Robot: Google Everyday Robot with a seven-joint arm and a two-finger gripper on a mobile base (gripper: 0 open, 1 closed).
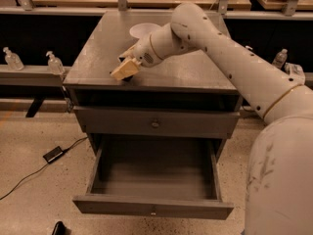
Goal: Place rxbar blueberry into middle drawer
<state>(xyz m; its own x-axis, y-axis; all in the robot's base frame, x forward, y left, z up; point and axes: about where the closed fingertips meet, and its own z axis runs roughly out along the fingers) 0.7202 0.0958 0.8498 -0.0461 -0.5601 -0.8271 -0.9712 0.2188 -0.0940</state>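
My gripper point(125, 70) is low over the front left part of the grey cabinet top point(98, 58), at the end of my white arm point(220, 48), which reaches in from the right. The rxbar blueberry does not show plainly; only a dark sliver lies under the gripper's tan tip. The white bowl point(143, 30) stands behind the gripper at the back of the top. The middle drawer point(151, 207) is pulled out wide below, and its inside looks bare. The upper drawer front point(122, 123) with a round knob is shut.
Two clear bottles point(11, 58) point(55, 62) stand on the left shelf and another one point(279, 58) on the right. A black power brick point(53, 154) with a cable lies on the floor at the left. My white base point(281, 180) fills the lower right.
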